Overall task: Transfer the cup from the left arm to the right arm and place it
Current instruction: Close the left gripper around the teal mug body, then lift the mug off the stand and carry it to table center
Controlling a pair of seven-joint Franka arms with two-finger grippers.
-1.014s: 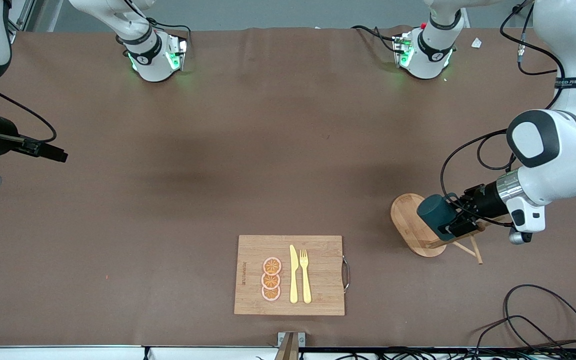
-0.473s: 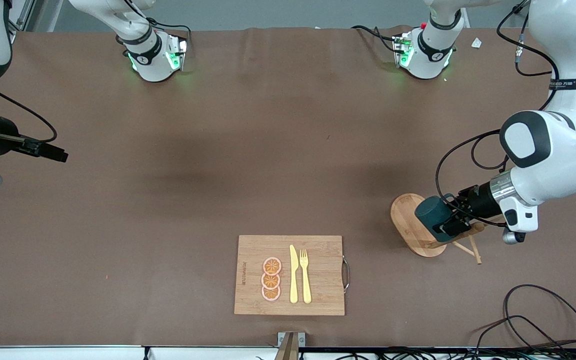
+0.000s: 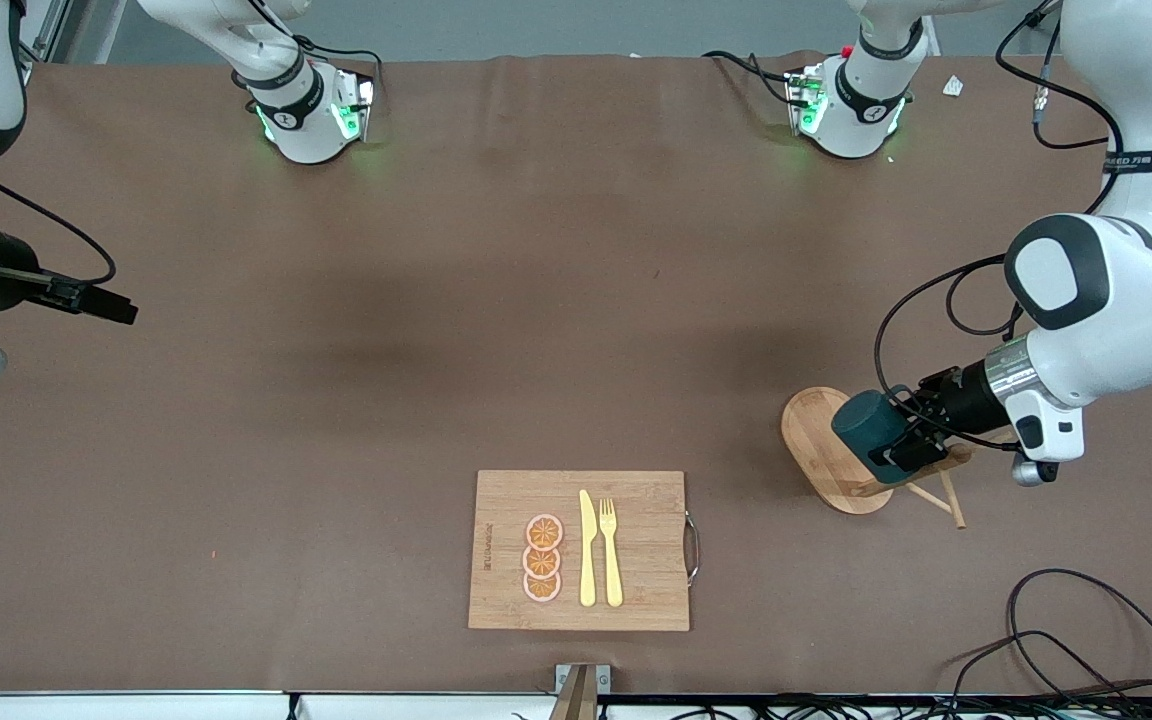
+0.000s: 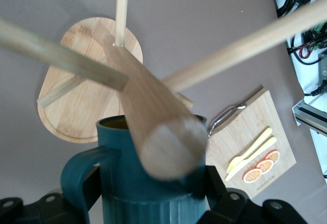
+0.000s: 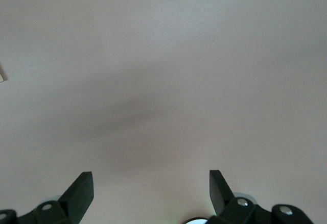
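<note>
The dark teal ribbed cup [image 3: 868, 424] is held tilted over the round base of a wooden peg stand [image 3: 812, 436], toward the left arm's end of the table. My left gripper [image 3: 902, 450] is shut on the cup's sides. In the left wrist view the cup [image 4: 148, 188] sits between the black fingers [image 4: 217, 188], its handle [image 4: 76, 175] free at one side. The stand's thick post [image 4: 153, 124] crosses in front of the cup's rim. My right gripper [image 3: 104, 304] is open and empty over bare table at the right arm's end, where that arm waits; the right wrist view [image 5: 150, 188] shows only brown table between its fingers.
A bamboo cutting board [image 3: 496, 600] with three orange slices [image 3: 542, 558], a yellow knife [image 3: 587, 548] and a yellow fork [image 3: 610, 550] lies near the front edge. The stand's thin pegs [image 3: 948, 495] stick out beside the cup. Black cables [image 3: 1086, 640] coil at the front corner.
The left arm's wrist has shifted a little toward the bases and partly back. The cup has barely moved and stays in the left gripper. The right arm has not moved.
</note>
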